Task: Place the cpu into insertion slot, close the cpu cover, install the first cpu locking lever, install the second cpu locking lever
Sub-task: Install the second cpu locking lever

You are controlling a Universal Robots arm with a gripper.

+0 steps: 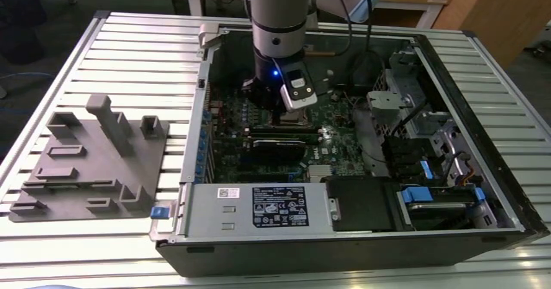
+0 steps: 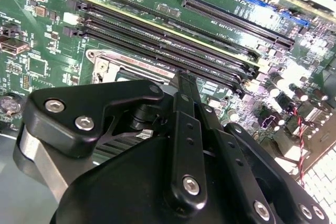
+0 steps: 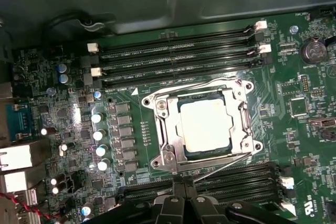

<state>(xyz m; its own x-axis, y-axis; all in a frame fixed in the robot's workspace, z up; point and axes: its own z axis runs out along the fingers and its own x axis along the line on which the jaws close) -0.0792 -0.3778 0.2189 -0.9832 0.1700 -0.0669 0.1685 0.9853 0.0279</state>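
Directly below the gripper [image 3: 181, 203] sits the insertion slot [image 3: 202, 124], just ahead of the fingertips in the first wrist view. The cpu [image 3: 206, 125] already lies flat in it, pale metal face up, square to the socket. The cpu cover [image 3: 169, 129] looks to be down around the chip, its frame bordering the window on all sides. A thin locking lever [image 3: 223, 163] slants away from the socket edge nearest the gripper, long axis at an angle to the memory slots [image 3: 178, 59]; I can't tell if it is latched. The gripper fingers [image 2: 184, 108] are pressed together, nothing between them, tips close above the socket rim in the second wrist view. Exterior view: the arm stands upright over the motherboard [image 1: 258, 118] inside the open computer case [image 1: 344, 237], which rests on the tabletop [image 1: 129, 57].
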